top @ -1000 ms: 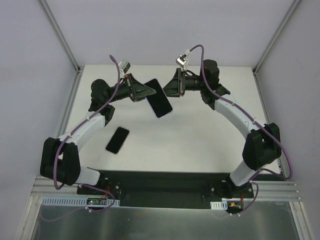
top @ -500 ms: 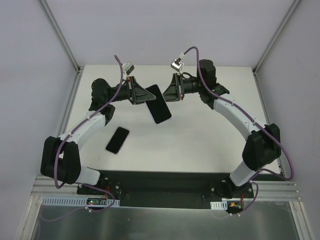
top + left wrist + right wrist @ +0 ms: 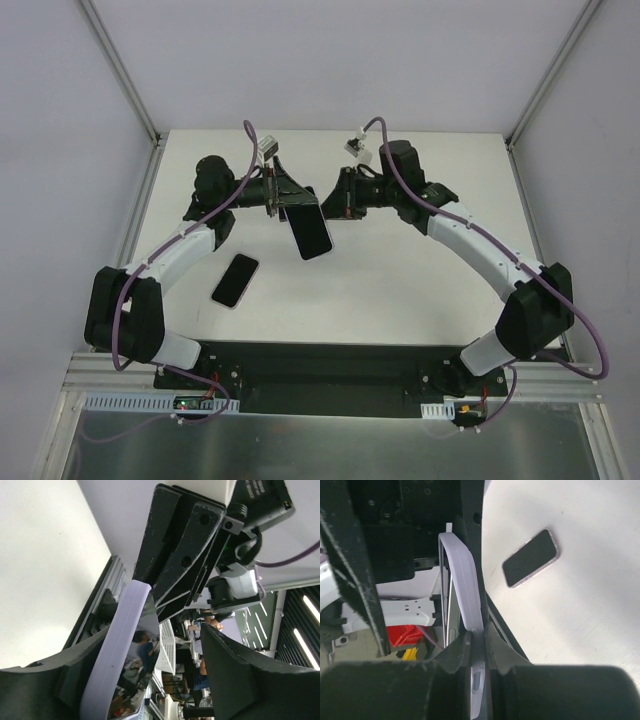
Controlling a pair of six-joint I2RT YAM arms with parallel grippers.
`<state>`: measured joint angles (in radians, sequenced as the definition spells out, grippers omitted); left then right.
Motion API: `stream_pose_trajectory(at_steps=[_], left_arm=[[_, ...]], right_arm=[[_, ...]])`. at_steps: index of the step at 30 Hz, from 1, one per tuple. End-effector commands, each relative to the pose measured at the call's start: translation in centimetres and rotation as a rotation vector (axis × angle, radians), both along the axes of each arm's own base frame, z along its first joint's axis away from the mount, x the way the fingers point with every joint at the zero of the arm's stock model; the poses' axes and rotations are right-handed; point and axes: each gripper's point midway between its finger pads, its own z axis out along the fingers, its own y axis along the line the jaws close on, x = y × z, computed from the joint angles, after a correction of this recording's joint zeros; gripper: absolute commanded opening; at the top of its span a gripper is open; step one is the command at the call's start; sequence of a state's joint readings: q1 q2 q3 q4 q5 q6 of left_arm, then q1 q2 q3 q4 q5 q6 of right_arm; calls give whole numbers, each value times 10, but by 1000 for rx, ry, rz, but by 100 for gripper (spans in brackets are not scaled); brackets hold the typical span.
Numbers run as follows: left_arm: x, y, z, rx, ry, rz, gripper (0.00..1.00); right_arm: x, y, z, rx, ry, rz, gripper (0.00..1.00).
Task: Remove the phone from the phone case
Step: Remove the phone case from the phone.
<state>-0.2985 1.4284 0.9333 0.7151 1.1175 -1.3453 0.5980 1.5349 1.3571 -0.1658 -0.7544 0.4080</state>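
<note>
Pinching the lavender rubbery phone case (image 3: 464,575) in my right gripper (image 3: 476,637), upper centre, left gripper (image 3: 162,640) spread; I'm judging peeling is beginning, needing a left grip on the black glossy phone (image 3: 312,232).

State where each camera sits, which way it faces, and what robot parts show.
Top: above and behind the arms, looking down at the table; both arms show.
Left wrist: looks past the left gripper at the cased phone.
Right wrist: looks along the right gripper, shut on that phone's edge.
Shared: top and right wrist both show the second phone.
</note>
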Motion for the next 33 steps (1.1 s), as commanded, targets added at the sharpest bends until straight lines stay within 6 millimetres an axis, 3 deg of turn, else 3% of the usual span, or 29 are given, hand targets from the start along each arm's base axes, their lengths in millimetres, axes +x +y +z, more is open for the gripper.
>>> stream_pose_trajectory(at_steps=[1,5,8,18,28,30,33], left_arm=[[13,-9,-5,12,-31,81,72],[14,-3,-12,36,-17,95,87],[18,4,-18,54,-12,116,92],[23,9,-44,98,54,151,96],[36,31,-39,118,25,191,96],[35,32,-43,159,46,199,95],[31,36,-70,236,79,224,93]], right_arm=[[-25,10,8,-1,-35,7,1],[-18,1,1,-28,-32,-57,1],[-15,-6,-3,-42,-30,-84,1],[-6,-22,-22,-114,-30,-162,1],[7,-55,-54,-289,-32,-309,1],[14,-65,-65,-334,-25,-366,1],[20,-76,-79,-402,-9,-421,1]])
